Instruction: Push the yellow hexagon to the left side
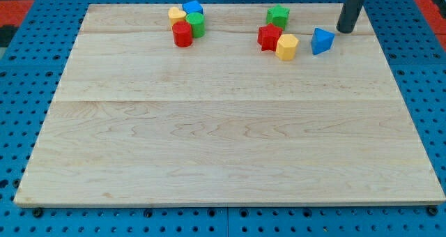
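The yellow hexagon point(286, 47) lies near the view's top, right of centre, touching the red star point(270, 37) on its left. A green star point(277, 15) sits just above them. A blue triangle block point(321, 41) lies to the right of the yellow hexagon, a small gap between them. My tip point(344, 31) rests on the board just right of and slightly above the blue triangle, well right of the yellow hexagon.
A cluster at the view's top left of centre holds a yellow heart-like block point(177, 15), a blue block point(193, 8), a green cylinder point(196, 24) and a red cylinder point(182, 35). The wooden board point(223, 139) lies on a blue pegboard.
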